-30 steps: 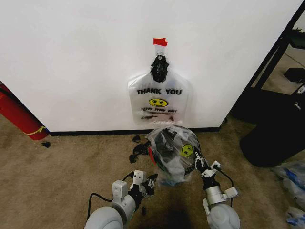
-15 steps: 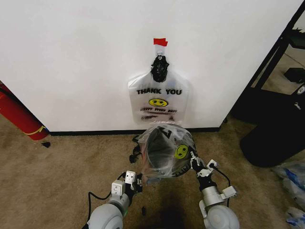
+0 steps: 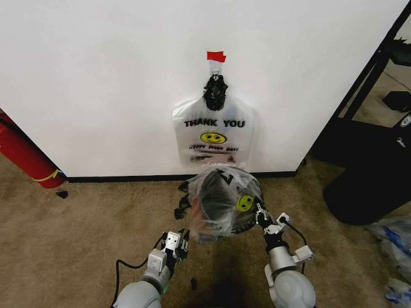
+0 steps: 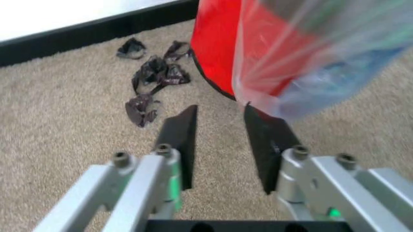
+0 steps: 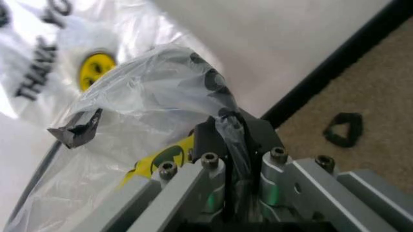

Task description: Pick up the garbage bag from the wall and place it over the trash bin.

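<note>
- The garbage bag is draped over the trash bin, below the wall.
- The right gripper pinches the bag's edge; better to pull it down evenly.
- The left gripper has its fingers apart, just beside the bin.

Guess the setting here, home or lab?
Probably an office or lab corner, not a home: plain white wall with black baseboard, short tan carpet, a red fire extinguisher leaning at left, black equipment stand at right.

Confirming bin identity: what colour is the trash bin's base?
Red; the trash bin base shows best in the left wrist view.
</note>
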